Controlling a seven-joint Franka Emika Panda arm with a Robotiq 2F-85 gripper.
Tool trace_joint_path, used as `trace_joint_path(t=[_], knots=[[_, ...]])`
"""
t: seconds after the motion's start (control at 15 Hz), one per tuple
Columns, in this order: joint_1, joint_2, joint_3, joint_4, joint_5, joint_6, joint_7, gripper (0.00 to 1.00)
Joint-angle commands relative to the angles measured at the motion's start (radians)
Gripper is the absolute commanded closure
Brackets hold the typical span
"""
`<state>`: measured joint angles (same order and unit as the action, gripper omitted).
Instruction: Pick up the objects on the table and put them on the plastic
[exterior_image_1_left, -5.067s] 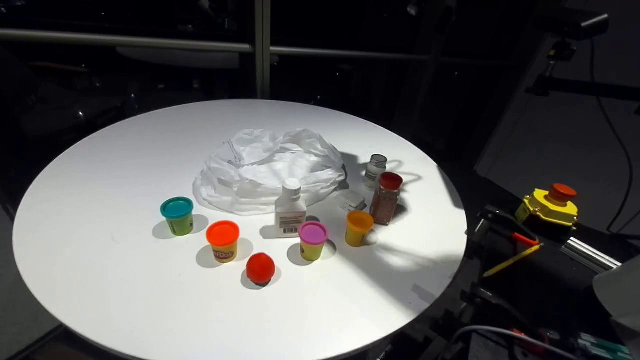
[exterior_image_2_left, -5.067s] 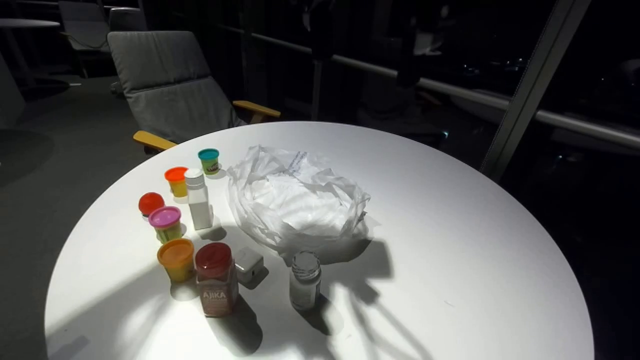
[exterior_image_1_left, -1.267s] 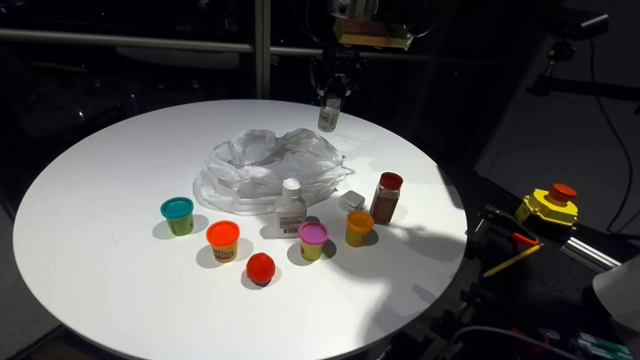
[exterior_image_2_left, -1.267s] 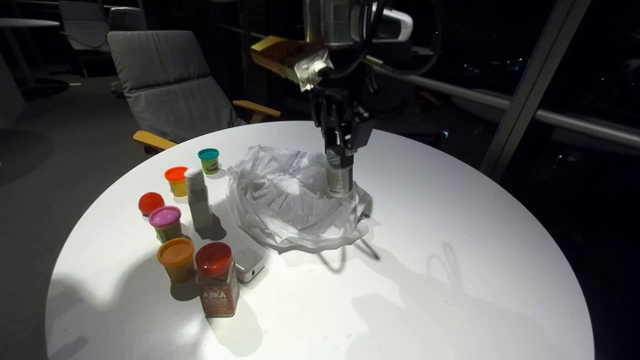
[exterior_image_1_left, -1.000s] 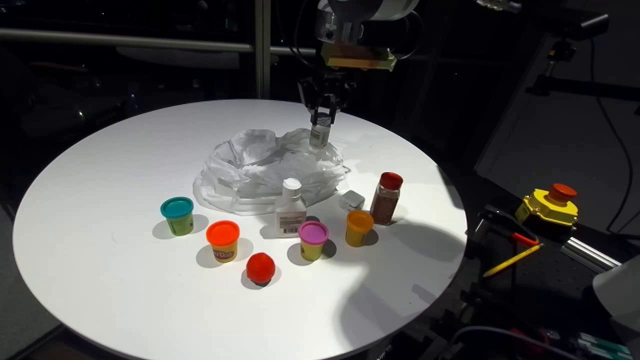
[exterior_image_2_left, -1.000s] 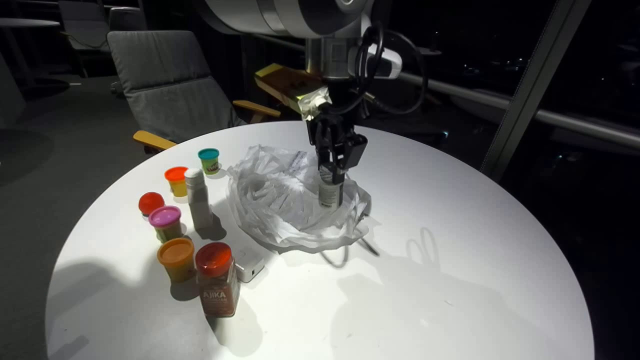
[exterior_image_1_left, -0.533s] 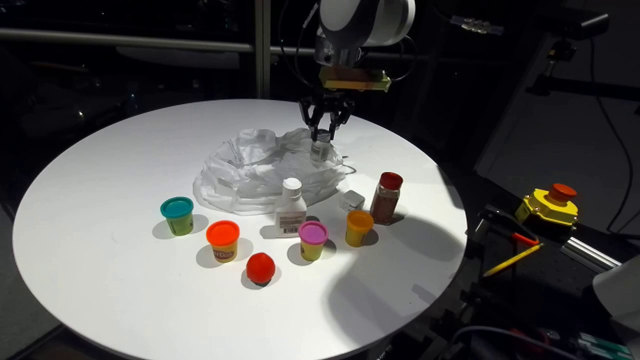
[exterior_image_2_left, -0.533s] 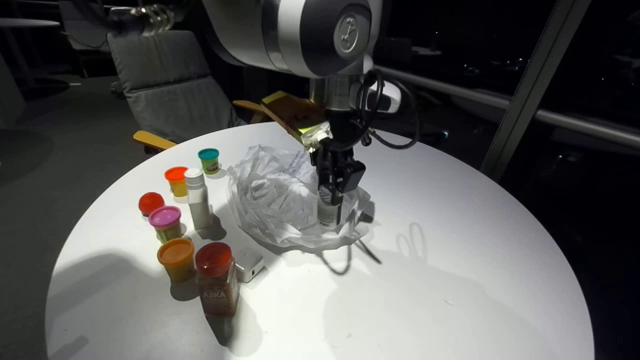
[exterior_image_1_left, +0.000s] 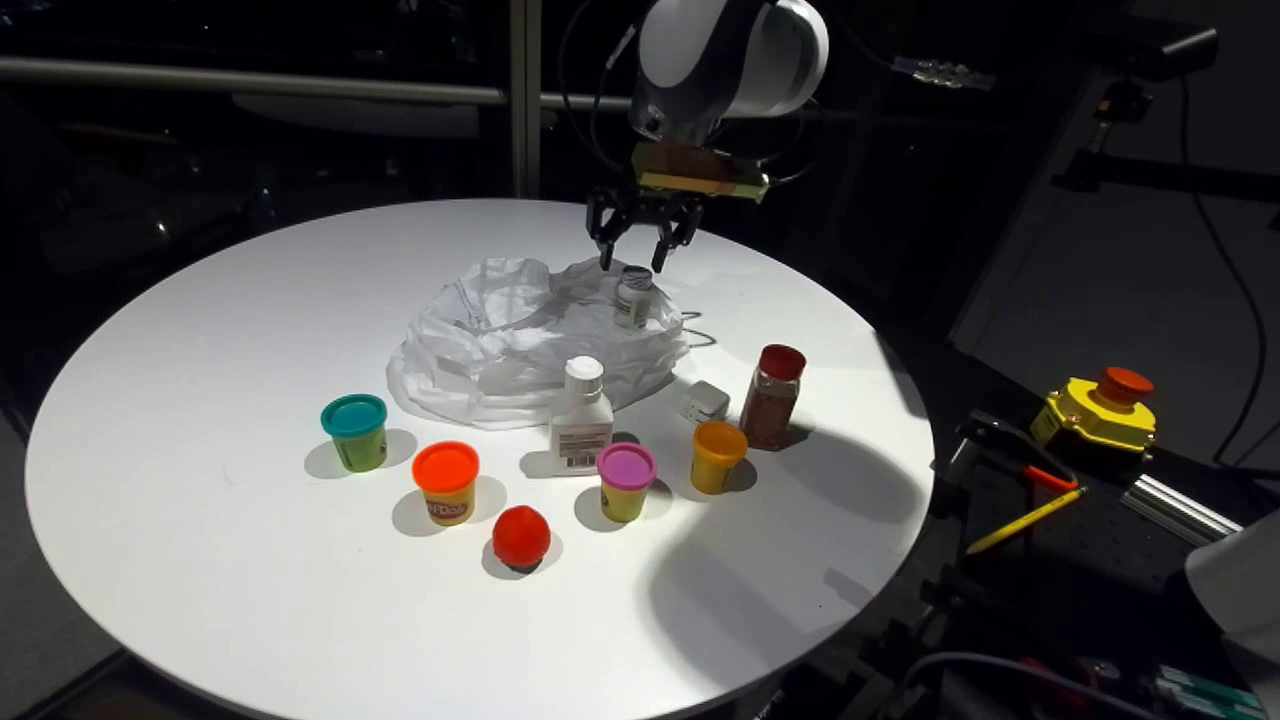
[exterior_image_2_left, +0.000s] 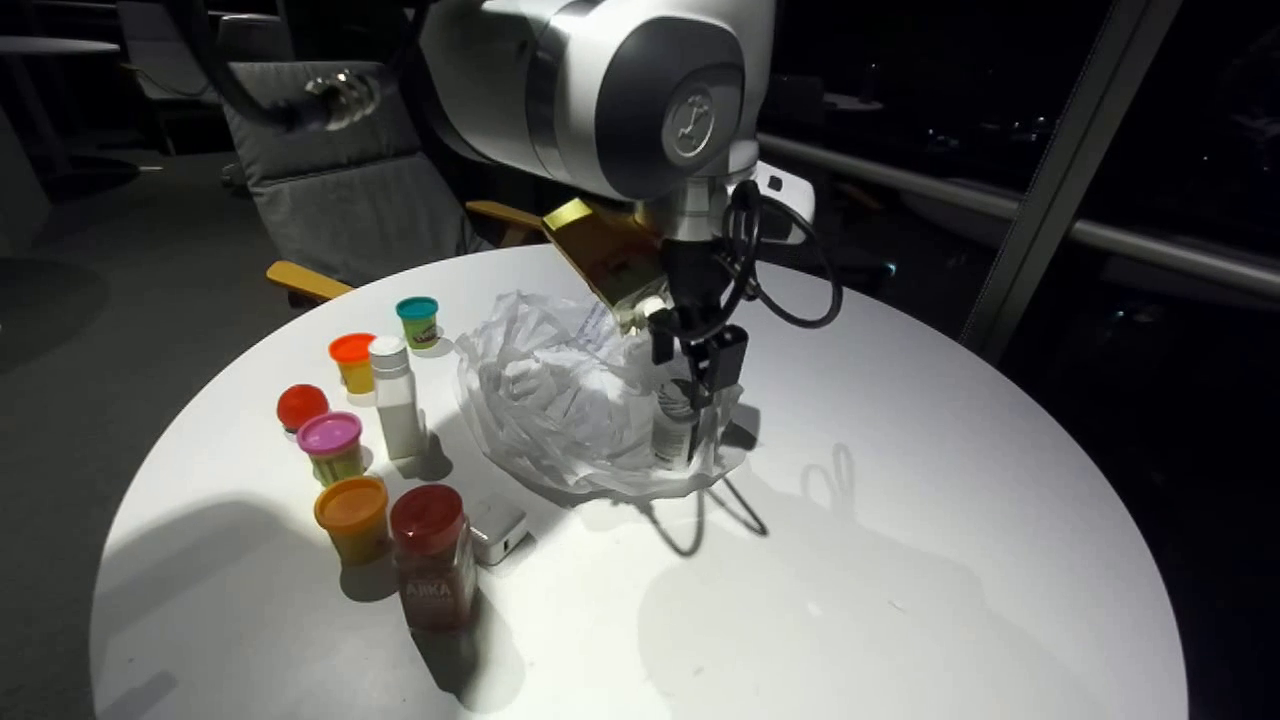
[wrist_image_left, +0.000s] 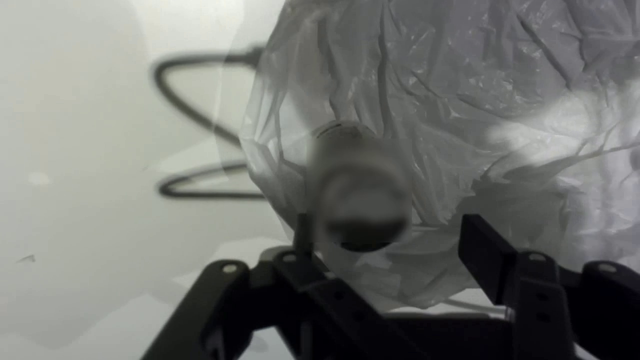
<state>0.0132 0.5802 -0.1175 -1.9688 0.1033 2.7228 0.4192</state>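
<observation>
The small glass jar (exterior_image_1_left: 633, 300) stands in the near-edge folds of the crumpled whitish plastic (exterior_image_1_left: 500, 350). Just above it my gripper (exterior_image_1_left: 631, 266) is open, its fingers on either side of the jar's top. In the wrist view a gap shows between the blurred jar (wrist_image_left: 362, 195) and the right finger (wrist_image_left: 482, 255); the left one looks close to it. Still on the table are the teal cup (exterior_image_1_left: 357, 440), red-orange cup (exterior_image_1_left: 447, 485), purple cup (exterior_image_1_left: 625, 485), orange cup (exterior_image_1_left: 718, 460), red ball (exterior_image_1_left: 521, 537), white bottle (exterior_image_1_left: 580, 435) and red-lidded jar (exterior_image_2_left: 433, 560).
A white cube-shaped adapter (exterior_image_1_left: 706, 402) lies between the plastic and the red-lidded jar. The round white tabletop (exterior_image_1_left: 250, 590) carries everything. Beyond its edge are a yellow box with a red button (exterior_image_1_left: 1105, 410) and a grey chair (exterior_image_2_left: 330, 190).
The glass jar, earlier on the tabletop beside the plastic, was carried over and lowered onto it. Within the last half second the jaws opened and let it go.
</observation>
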Motion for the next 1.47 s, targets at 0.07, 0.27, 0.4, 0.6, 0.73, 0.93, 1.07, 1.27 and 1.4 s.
trace_joint_path(t=[0.07, 0.27, 0.4, 0.6, 0.73, 0.93, 1.07, 1.27, 1.4], knots=[[0.196, -0.176, -0.157, -0.155, -0.185, -0.004, 0.121, 0.00], [0.254, -0.258, -0.174, -0.249, -0.271, -0.025, 0.188, 0.00], [0.280, -0.318, -0.178, -0.322, -0.327, -0.041, 0.264, 0.00], [0.268, -0.407, -0.148, -0.422, -0.381, -0.064, 0.342, 0.00], [0.221, -0.466, -0.090, -0.481, -0.343, -0.097, 0.292, 0.00], [0.150, -0.516, -0.011, -0.532, -0.223, -0.151, 0.201, 0.00], [0.114, -0.527, 0.026, -0.546, -0.140, -0.184, 0.138, 0.00], [0.072, -0.519, 0.048, -0.548, -0.059, -0.219, 0.067, 0.00], [0.050, -0.494, 0.049, -0.536, -0.030, -0.233, 0.040, 0.00]])
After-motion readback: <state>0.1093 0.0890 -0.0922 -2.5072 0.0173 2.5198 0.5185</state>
